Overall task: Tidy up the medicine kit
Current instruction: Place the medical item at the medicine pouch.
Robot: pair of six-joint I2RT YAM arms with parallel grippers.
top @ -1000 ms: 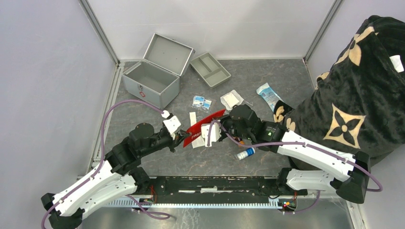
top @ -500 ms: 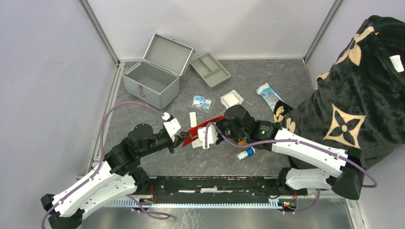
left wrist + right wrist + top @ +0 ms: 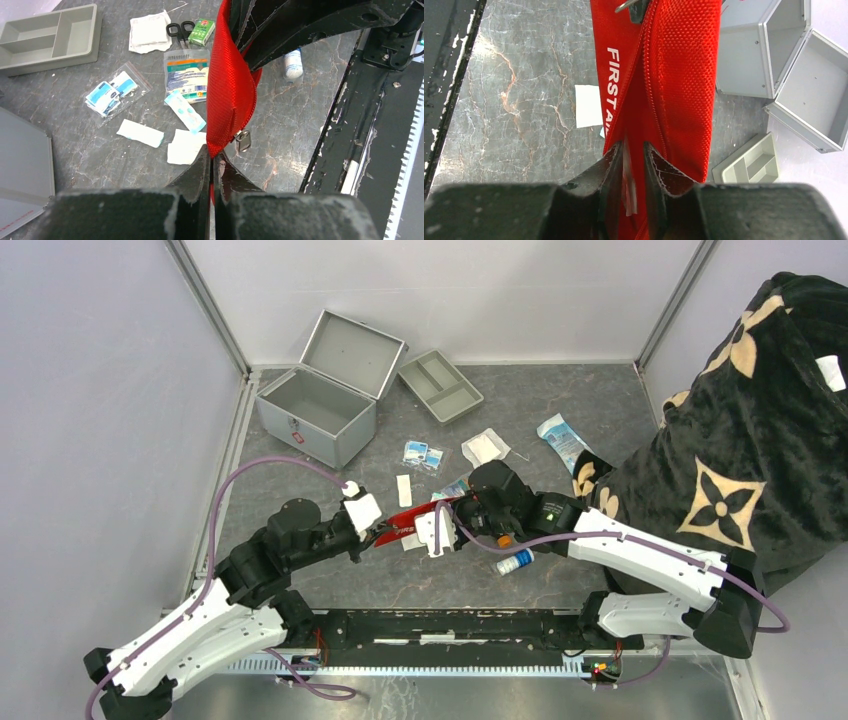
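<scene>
I hold a red first-aid pouch (image 3: 230, 85) between my two arms, above the grey marbled table (image 3: 600, 400). My left gripper (image 3: 213, 152) is pinched tight on one corner of the fabric, its fingers almost meeting, and the metal zipper pull (image 3: 243, 140) hangs just beside them. My right gripper (image 3: 633, 150) is at the open mouth of the same pouch, its fingers parted. The white letters "FIRST" run along the pouch's side in the right wrist view, and the zipper line is partly parted.

The medicine kit (image 3: 300, 430) stands at the far left of the table by the corner post, well apart from both of my grippers. Its lid is swung back and the inside of the silver-grey case shows bare. The shallow grey divided tray (image 3: 440, 386) lies just to its right.

On the table under and beyond the pouch lie loose supplies:
- a clear bag of blue-and-white packets (image 3: 111, 93)
- a printed flat sachet (image 3: 186, 75)
- black-handled scissors (image 3: 180, 31) beside a small green box (image 3: 202, 31)
- a white gauze packet (image 3: 148, 32)

A small white bottle (image 3: 515, 562) lies on its side near my right arm. A black blanket with tan flower shapes (image 3: 760, 440) is heaped at the right edge.
</scene>
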